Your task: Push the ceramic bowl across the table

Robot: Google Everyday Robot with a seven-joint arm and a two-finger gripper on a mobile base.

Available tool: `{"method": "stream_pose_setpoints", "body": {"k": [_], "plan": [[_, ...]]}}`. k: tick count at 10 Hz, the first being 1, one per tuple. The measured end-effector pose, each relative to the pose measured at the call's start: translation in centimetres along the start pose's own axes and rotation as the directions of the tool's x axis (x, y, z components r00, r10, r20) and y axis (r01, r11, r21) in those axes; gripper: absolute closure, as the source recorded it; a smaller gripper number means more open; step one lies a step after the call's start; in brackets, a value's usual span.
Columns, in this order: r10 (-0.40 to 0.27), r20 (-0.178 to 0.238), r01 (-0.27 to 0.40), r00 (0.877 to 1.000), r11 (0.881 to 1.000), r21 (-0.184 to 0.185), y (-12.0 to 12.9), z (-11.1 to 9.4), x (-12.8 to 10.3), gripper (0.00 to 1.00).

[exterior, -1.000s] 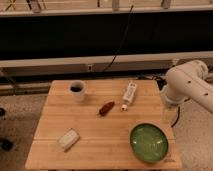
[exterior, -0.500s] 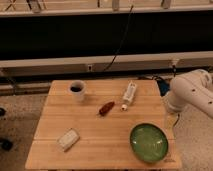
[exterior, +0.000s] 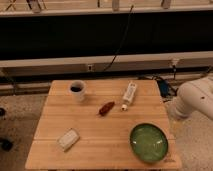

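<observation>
Camera view puts the ceramic bowl point(exterior: 148, 143) at the near right corner of the table point(exterior: 100, 131), close to both the near edge and the right edge. My arm point(exterior: 196, 99) shows only as a white link off the table's right side, a little farther back than the bowl and apart from it. The gripper is out of sight, somewhere past that link or beyond the right edge, so I cannot tell whether it is wide, narrow or holding anything.

What the coming move turns on, as I judge it, is this: the bowl lies to the left of the arm and nearer than it, with open wood stretching left and far from the bowl. A push started from the bowl's right side would send it left across the boards. Being round, it has no long axis to line up with. There is only the one arm, so no choice of which to use.

The bowl looks empty, just glossy green inside. A white cup point(exterior: 77, 90) at the far left holds something dark. A white tube point(exterior: 129, 94) and a reddish-brown item point(exterior: 106, 108) lie near mid-table, and a pale block point(exterior: 68, 138) sits near left, in the line of a long leftward push.
</observation>
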Motion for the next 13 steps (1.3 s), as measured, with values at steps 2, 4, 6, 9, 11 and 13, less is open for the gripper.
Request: {"method": "stream_pose_setpoints", "body": {"k": [2,4,6,9,11,13], "plan": [[0.009,0.011,-0.009,1.000,1.000,0.002,0.5,0.2,0.6,0.20],[0.010,0.028,-0.010,1.000,1.000,0.001,0.8,0.8,0.8,0.20],[0.019,0.037,-0.019,0.999,1.000,0.000,1.1,1.2,1.3,0.20],[0.025,0.051,-0.025,0.998,1.000,-0.001,1.7,1.7,1.6,0.20],[0.026,0.060,-0.025,0.998,1.000,-0.003,2.0,2.2,1.7,0.20],[0.028,0.068,-0.027,0.997,1.000,-0.006,2.3,2.6,1.8,0.20]]}}
